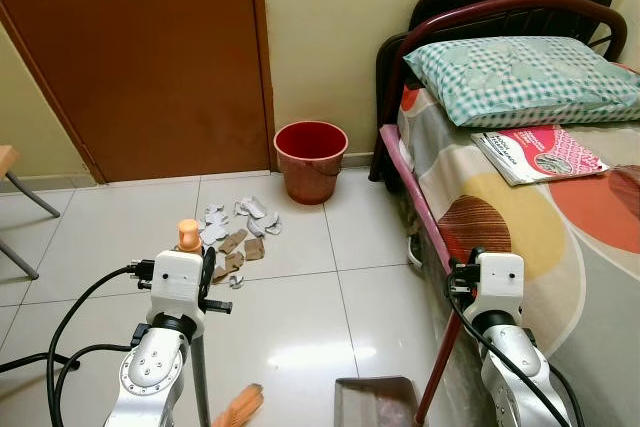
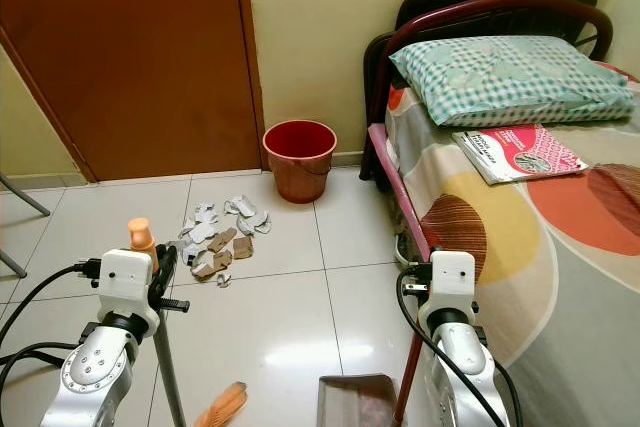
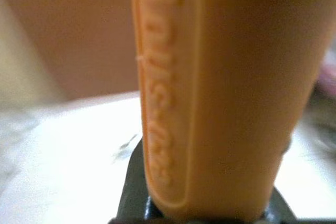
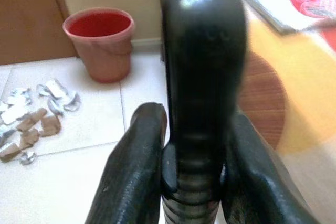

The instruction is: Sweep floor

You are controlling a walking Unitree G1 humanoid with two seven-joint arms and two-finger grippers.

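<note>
A: While gripping the broom with the orange plastic handle tip (image 1: 188,235) and grey pole, left gripper (image 1: 196,272) raised at chest height, jaws pinching the pole just under the tip. Bristle end (image 1: 240,406) down on the pale glossy floor tiles (image 1: 290,327), well short of the litter.

B: And the other side?

A: Right gripper (image 4: 191,145) with jaws pressed round the black grip of the long-handled dustpan (image 1: 376,402); red shaft slanting down beside the bed frame, brown pan resting on the tiles close to the bristles.

B: Rubbish where?

A: Scattered heap of torn white paper and brown card scraps (image 1: 236,237) ahead, between the tools and the round red plastic bucket (image 1: 311,159) by the wooden door.

B: Best way on, then?

A: Probably stepping closer first. Then reaching the bristles beyond the far scraps and drawing back in short, low strokes toward the pan, pan lip held flat. Worth avoiding hard flicks: light paper likely to scatter under the bed.
</note>
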